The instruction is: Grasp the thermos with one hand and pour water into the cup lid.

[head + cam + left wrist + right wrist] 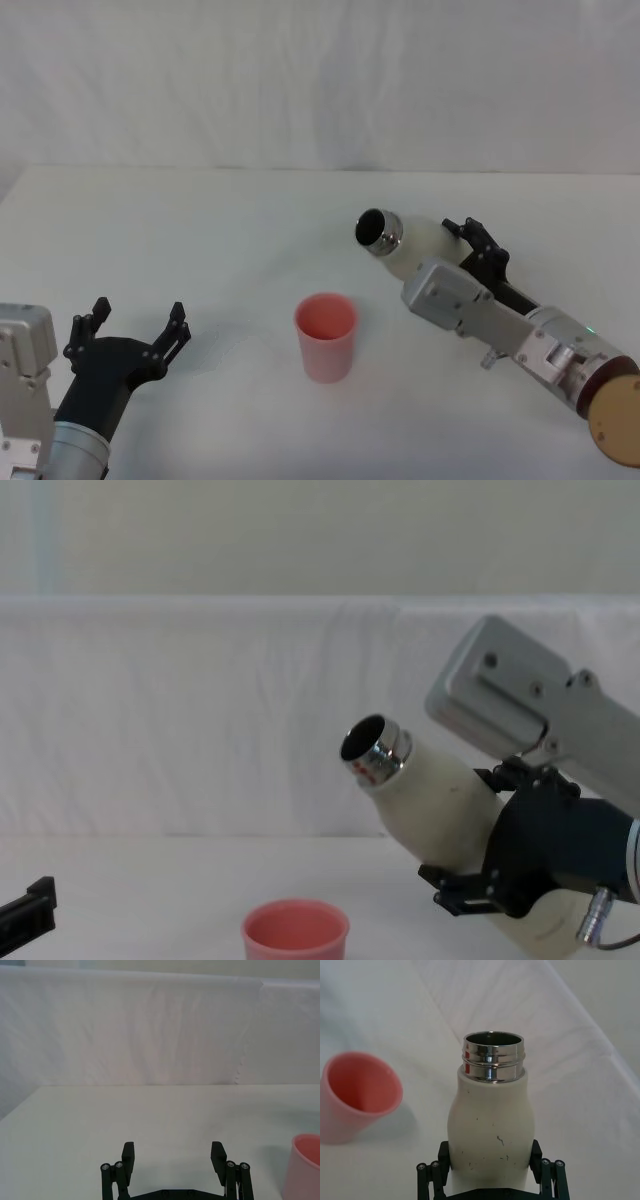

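The cream-white thermos [412, 247] is held off the table, tilted with its open steel neck [372, 750] pointing up and to the left. My right gripper [458, 250] is shut on its lower body, one finger [445, 1154] on each side. The salmon-pink cup lid [325, 336] stands upright on the table, below and to the left of the neck, and looks empty in the right wrist view [361, 1091]. No water shows at the thermos mouth. My left gripper [140, 315] rests open near the table's front left, well left of the cup lid [305, 1166].
The white table [200, 230] runs back to a white cloth backdrop [200, 700]. Bare table lies between the cup lid and my left gripper, and behind the cup lid [295, 930].
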### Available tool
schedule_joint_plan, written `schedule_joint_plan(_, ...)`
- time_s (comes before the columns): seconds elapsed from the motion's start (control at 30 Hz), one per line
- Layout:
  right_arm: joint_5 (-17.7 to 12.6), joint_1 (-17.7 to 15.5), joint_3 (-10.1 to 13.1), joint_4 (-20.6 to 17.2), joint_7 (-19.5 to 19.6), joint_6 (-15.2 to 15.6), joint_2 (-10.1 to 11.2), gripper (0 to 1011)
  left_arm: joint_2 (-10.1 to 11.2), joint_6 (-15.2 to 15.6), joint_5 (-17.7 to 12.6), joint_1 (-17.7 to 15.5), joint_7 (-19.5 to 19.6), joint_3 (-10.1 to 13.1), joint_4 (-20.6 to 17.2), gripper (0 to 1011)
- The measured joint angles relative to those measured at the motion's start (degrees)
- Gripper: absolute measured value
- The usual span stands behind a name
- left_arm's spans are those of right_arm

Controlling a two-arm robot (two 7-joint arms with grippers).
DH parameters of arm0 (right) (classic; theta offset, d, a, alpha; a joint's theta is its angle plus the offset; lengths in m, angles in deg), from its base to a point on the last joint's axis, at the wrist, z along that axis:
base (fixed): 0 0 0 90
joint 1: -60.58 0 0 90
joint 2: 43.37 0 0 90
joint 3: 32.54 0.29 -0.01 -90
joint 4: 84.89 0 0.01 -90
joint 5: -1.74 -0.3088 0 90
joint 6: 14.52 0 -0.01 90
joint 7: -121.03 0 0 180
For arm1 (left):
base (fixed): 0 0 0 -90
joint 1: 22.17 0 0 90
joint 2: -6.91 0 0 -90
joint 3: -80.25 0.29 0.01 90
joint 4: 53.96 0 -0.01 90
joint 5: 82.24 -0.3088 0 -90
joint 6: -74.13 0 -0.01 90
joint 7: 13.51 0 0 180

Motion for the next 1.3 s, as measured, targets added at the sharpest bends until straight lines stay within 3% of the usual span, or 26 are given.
schedule_joint_plan(0.7, 12.37, 1.48, -3.01, 1.45, -1.78, 0.43, 0.68, 959, 0.00, 0.00, 0.00, 0.00, 0.00, 0.00, 0.00, 1001)
schedule_joint_plan(1.3, 16.77, 1.79, -3.21, 2.49, -3.27, -0.71, -0.69, 959, 0.00, 0.00, 0.00, 0.00, 0.00, 0.00, 0.00, 1001)
